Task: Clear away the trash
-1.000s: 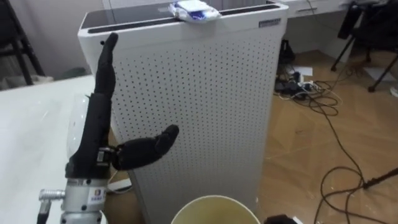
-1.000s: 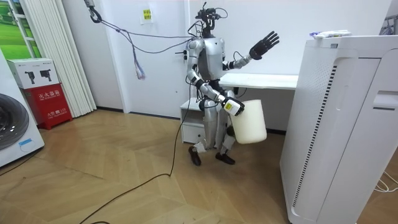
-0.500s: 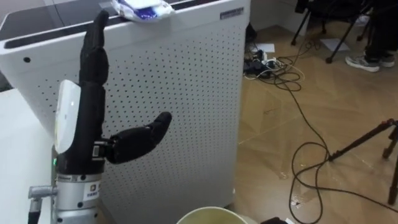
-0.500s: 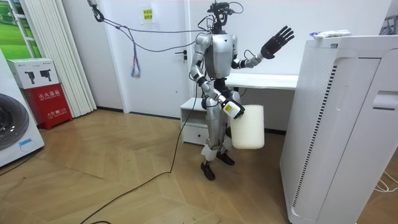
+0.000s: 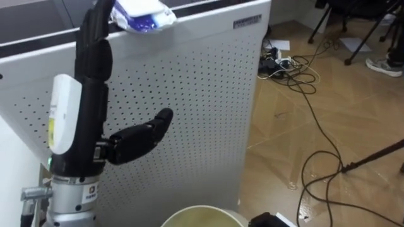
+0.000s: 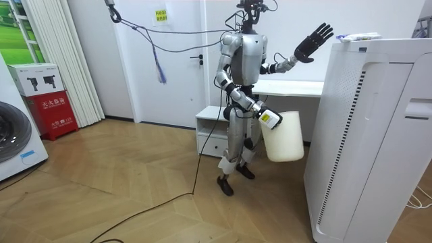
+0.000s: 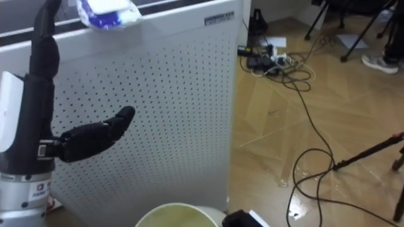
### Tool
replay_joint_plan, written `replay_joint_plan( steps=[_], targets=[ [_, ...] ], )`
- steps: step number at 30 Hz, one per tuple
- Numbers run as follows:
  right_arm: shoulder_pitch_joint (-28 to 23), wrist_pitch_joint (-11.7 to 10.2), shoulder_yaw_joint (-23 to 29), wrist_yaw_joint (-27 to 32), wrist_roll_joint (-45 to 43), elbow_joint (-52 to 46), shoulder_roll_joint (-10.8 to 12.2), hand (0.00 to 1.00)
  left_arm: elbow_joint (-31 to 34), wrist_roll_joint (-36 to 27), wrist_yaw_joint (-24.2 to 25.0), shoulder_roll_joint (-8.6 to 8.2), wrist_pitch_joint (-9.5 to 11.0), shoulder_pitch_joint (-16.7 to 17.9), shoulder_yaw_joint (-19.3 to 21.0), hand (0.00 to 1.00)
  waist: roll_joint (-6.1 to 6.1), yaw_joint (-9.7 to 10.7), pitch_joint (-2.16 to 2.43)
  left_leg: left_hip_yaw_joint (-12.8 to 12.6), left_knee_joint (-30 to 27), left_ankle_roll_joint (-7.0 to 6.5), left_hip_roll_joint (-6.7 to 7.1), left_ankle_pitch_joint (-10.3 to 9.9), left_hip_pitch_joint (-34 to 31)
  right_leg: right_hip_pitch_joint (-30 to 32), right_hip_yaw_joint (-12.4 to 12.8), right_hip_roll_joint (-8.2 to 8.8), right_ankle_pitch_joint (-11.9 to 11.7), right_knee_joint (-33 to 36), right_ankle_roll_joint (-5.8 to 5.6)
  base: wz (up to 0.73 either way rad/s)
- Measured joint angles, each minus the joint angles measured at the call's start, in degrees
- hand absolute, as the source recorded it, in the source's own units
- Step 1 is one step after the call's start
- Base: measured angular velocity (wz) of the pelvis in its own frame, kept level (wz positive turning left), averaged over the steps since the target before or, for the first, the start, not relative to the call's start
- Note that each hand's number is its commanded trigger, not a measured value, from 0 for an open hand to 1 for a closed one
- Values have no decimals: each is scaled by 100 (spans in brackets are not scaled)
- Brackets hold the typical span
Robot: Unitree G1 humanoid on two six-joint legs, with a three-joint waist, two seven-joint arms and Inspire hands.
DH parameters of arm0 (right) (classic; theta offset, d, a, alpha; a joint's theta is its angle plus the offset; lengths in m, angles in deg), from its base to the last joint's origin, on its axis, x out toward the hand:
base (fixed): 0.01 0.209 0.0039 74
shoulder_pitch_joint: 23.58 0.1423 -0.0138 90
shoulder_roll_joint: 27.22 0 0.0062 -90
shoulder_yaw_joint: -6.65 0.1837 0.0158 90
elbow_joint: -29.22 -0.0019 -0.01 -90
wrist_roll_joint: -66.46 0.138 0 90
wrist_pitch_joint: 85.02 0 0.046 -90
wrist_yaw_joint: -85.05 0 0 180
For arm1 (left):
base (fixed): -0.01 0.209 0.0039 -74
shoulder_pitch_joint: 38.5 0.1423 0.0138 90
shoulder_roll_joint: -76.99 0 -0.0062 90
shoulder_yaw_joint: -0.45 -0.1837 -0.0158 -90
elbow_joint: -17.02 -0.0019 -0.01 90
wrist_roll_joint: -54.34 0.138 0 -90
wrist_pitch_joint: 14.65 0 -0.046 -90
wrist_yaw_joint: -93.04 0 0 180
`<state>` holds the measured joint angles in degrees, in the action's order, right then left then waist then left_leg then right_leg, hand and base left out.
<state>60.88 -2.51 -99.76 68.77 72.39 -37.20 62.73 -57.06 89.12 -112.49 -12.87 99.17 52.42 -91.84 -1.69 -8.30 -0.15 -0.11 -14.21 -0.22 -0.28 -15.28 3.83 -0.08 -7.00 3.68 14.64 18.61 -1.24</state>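
The garbage is a crumpled white and blue wrapper (image 5: 142, 15) (image 7: 107, 14) (image 6: 358, 36) lying on top of a tall white perforated unit (image 5: 196, 94) (image 6: 371, 135). My left hand (image 5: 88, 107) (image 7: 35, 101) (image 6: 312, 43) is raised and open, fingers straight up and thumb out. Its fingertips are level with the unit's top, just left of the wrapper. In the room view the hand is still short of the unit. My right hand (image 6: 269, 119) is low at my side, carrying a cream bucket (image 6: 283, 135). The bucket's rim (image 5: 202, 213) shows at the bottom of the eye views.
Dark cables (image 5: 315, 126) trail over the wooden floor right of the unit, near a plug strip (image 5: 278, 62) and a stand's leg (image 5: 372, 157). A white table (image 6: 283, 86) and low cabinet (image 6: 209, 125) are behind me. A washing machine (image 6: 13, 145) is far on the room view's left.
I have stepped closer to the white unit. My raised left hand has come nearer to the wrapper, and the bucket has moved with me towards the room view's right.
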Motion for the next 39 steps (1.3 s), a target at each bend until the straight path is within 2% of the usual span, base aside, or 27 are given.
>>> replay_joint_plan(
  steps=[2, 3, 4, 5, 6, 8, 9, 10, 11, 12, 15, 18, 19, 22, 26, 28, 35, 39],
  targets=[
    [10, -16, 0, 9, -2, -26, -14, 100, -2, 342, -35, 26, -14, -83, 26, 0, -67, -6, -22, 68, 135, -6, -83, 24, 140, 83, -43, -47, 23, 193, 12, 0],
    [-26, -19, -3, 25, -10, -53, -6, 100, -8, 449, -38, 42, -21, -134, 42, 0, -145, -23, -16, 87, 186, -2, -174, 25, 179, 296, 7, -226, 21, 114, 145, 6],
    [-34, -15, -26, 31, -25, -109, -18, 100, -23, 534, -59, 33, -44, -201, 87, 0, -227, -29, -47, 106, 169, 56, -269, -12, 172, 608, 61, -400, -384, -113, 293, 14],
    [-49, -13, -30, 28, -33, -117, -25, 100, -22, 557, -59, 27, -59, -200, 90, 0, -261, 6, -48, 115, 159, 93, -302, -17, 188, 654, -60, -421, -564, -185, 356, 9],
    [-63, -11, -36, 10, -125, -126, 1, 100, -4, 624, -59, 47, -43, -202, 144, 0, -282, -7, -17, 57, 121, 170, -303, 24, 186, 566, -160, -408, -642, -185, 436, 0],
    [-41, -10, -34, 0, -154, -134, 4, 100, -2, 656, -64, 52, -46, -259, 283, 0, -266, -10, -40, 58, 145, 283, -306, 88, 133, 425, 86, -399, -644, -306, 434, 2],
    [-41, 0, -32, 1, -153, -134, -21, 100, -2, 679, -90, 60, -65, -324, 329, 0, -282, 18, -40, 75, 305, 373, -313, 162, 29, 394, 317, -401, -655, -321, 414, 21],
    [-41, 26, -30, 4, -153, -133, -44, 100, 0, 739, -148, 82, -104, -405, 334, 0, -282, 5, -40, 75, 441, 299, -307, 308, -134, 372, 458, -400, -668, -337, 388, 15],
    [-42, 39, -41, 4, -153, -133, -51, 100, 0, 756, -182, 100, -109, -411, 345, 0, -262, -4, -50, 58, 436, 212, -306, 366, -127, 341, 492, -398, -680, -362, 364, -3],
    [-57, 54, -53, -19, -154, -141, -46, 100, 1, 772, -242, 130, -137, -410, 367, 0, -250, -35, -43, 41, 449, 195, -295, 397, -28, 271, 508, -404, -708, -464, 316, -13],
    [-60, 86, -50, -115, -158, -142, -18, 100, -1, 768, -309, 228, -258, -409, 490, 0, -247, -65, -59, 39, 478, 176, -192, 408, 56, 98, 513, -400, -774, -725, 216, -9],
    [-61, 137, -53, -234, -187, -144, 19, 100, -9, 769, -307, 421, -341, -422, 538, 0, -258, -45, -61, 37, 487, 163, -159, 413, 103, 23, 524, -380, -796, -792, 183, 2],
    [-61, 145, -52, -288, -187, -143, 15, 100, -20, 780, -306, 539, -418, -422, 549, 0, -265, -19, -65, 33, 486, 159, -155, 415, 117, -3, 518, -380, -799, -798, 178, 9],
    [-51, 224, -52, -354, -211, -144, 8, 100, -19, 904, -309, 710, -599, -423, 567, 0, -310, 10, -64, 35, 490, 147, -153, 409, 146, -29, 517, -381, -801, -796, 175, 2],
    [-39, 264, -52, -353, -222, -144, -28, 100, -42, 992, -330, 762, -653, -423, 569, 0, -419, 32, -81, 35, 512, 112, -146, 429, 174, -44, 517, -378, -802, -783, 173, 0],
    [-39, 267, -52, -343, -239, -144, -75, 100, -42, 992, -377, 762, -705, -423, 570, 0, -457, 34, -75, 37, 512, 108, -147, 431, 172, -43, 515, -380, -801, -782, 173, 0],
    [-22, 275, -46, -319, -438, -144, -123, 100, -42, 1279, -384, 762, -881, -423, 579, 0, -441, 28, -72, 35, 509, 107, -137, 433, 156, -24, 516, -367, -797, -788, 167, 0],
    [-11, 376, -46, -321, -452, -144, -131, 100, -41, 1313, -312, 798, -1023, -423, 578, 0, -434, 72, -70, 36, 507, 107, -134, 433, 145, -27, 508, -362, -794, -788, 163, 1]
  ],
)
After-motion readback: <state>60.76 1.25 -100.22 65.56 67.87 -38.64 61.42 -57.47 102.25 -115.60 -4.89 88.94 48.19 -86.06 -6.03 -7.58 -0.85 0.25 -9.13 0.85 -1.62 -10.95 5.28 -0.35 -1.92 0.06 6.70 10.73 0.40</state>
